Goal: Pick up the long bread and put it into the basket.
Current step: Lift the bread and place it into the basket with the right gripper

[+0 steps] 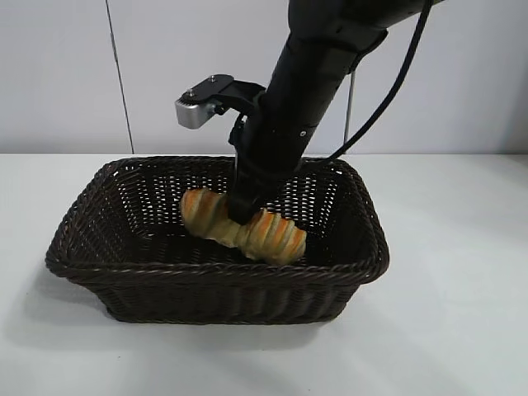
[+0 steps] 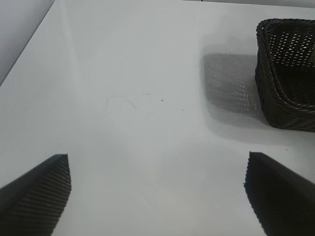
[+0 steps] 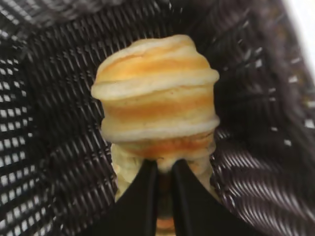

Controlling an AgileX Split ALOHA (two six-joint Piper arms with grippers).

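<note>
The basket (image 1: 216,276) sits on the white table (image 1: 462,272), and the long bread (image 1: 266,234) lies inside it on the woven floor, running mainly left to right with its right end slanting a little toward the front, nearer the basket's right side than its left.

The right arm reaches steeply down into the basket from above, and the right gripper (image 1: 240,216) is at the middle of the bread, which shows on either side of it. In the right wrist view the two dark fingers (image 3: 140,199) stand close together with only a narrow gap between them, their tips against the near part of the bread (image 3: 157,103) (the loaf runs away from the camera, ridges stacked one behind another). The fingers pinch the bread at its middle; whether the hold is firm or slackening cannot be told from the pictures. The basket's weave (image 3: 54,123) fills the view all round the loaf.

The left gripper (image 2: 157,194) is parked over bare table well away from the basket, its two ribbed fingers (image 2: 37,191) spread wide with nothing between them. From there only one corner of the basket (image 2: 285,73) shows, at the far side, with its shadow on the table beside it.
</note>
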